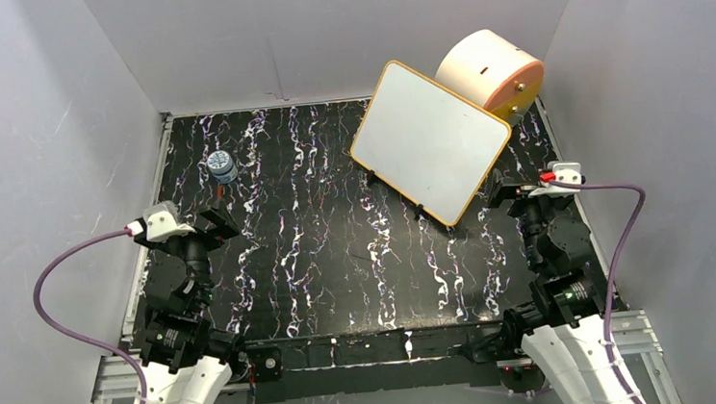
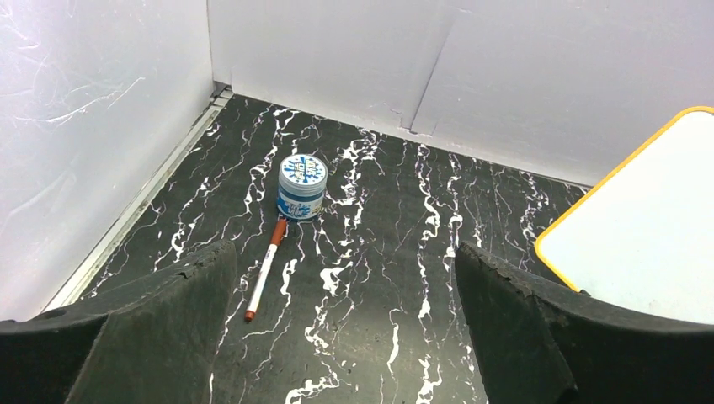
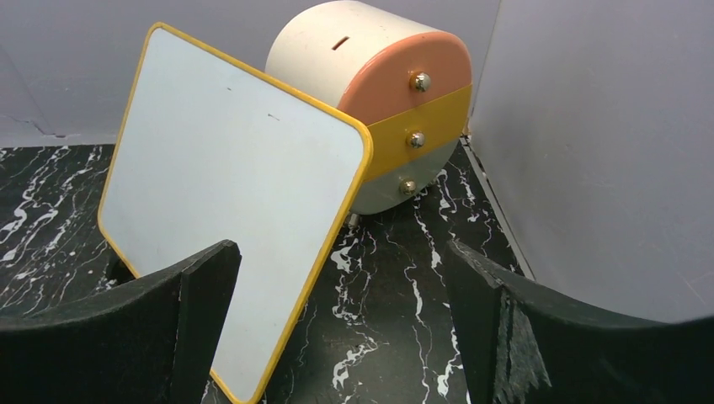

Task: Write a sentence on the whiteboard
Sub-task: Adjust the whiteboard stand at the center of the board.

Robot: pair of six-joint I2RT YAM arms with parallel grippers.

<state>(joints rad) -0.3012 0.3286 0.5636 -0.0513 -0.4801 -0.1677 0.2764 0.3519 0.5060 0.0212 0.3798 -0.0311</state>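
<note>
Whiteboard (image 1: 429, 140): far right of black marbled table (image 1: 340, 271), propped tilted on clip feet, face plain white.
Peach-and-orange drum (image 1: 491, 71): just behind it.
Blue-white jar (image 2: 301, 187): far left.
Marker (image 2: 264, 271): lying flat, one end at jar base.
Left gripper (image 2: 345, 328): fingers spread, empty.
Right gripper (image 3: 341, 328): fingers spread, empty, near board's right edge.

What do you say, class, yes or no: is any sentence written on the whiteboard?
No: in the right wrist view the whiteboard shows a bare white face, with only a few tiny specks.
</note>
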